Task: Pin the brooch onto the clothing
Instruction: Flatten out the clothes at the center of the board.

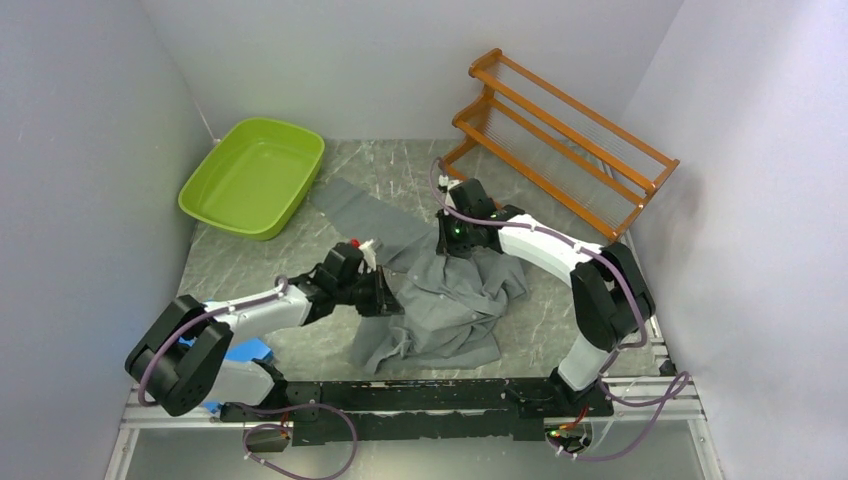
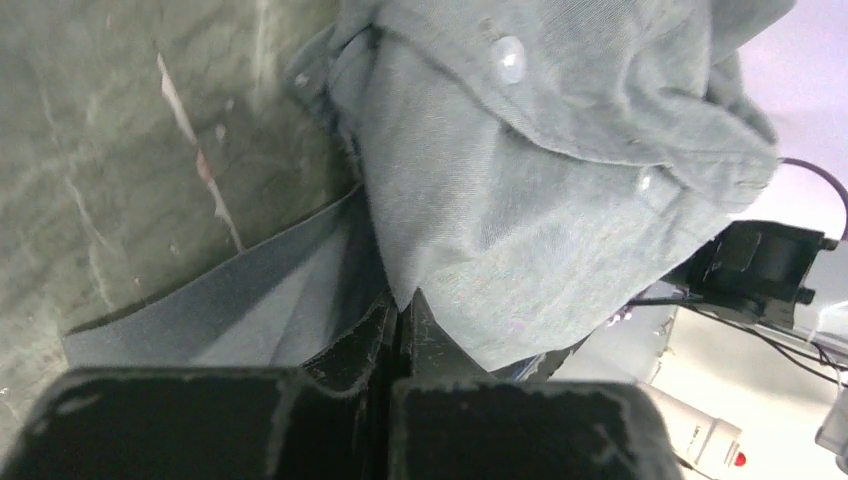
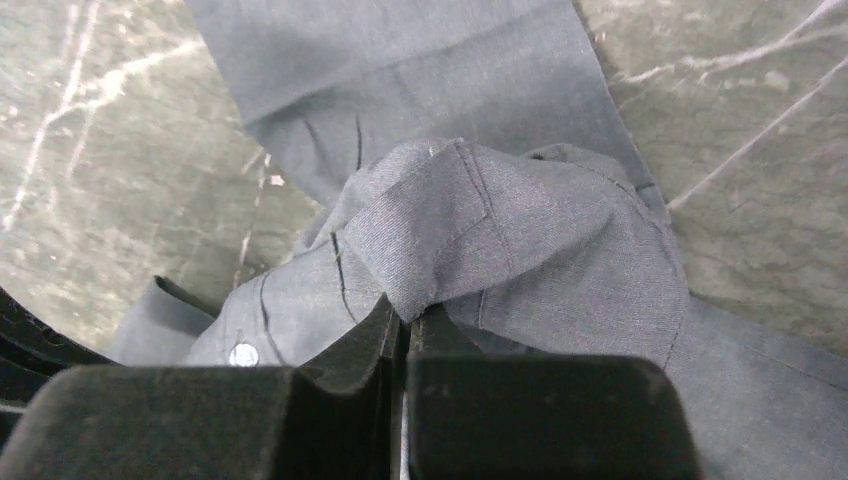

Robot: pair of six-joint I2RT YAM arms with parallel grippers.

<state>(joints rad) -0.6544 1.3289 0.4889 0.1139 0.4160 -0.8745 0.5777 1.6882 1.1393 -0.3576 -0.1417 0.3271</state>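
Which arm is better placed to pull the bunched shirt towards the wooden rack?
Right, probably: the right gripper is shut on the far side of the shirt, nearest the rack; the left gripper holds its left edge.

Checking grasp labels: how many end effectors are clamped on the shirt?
2. The left end effector pinches a buttoned fold of the shirt; the right end effector pinches another fold, farther back.
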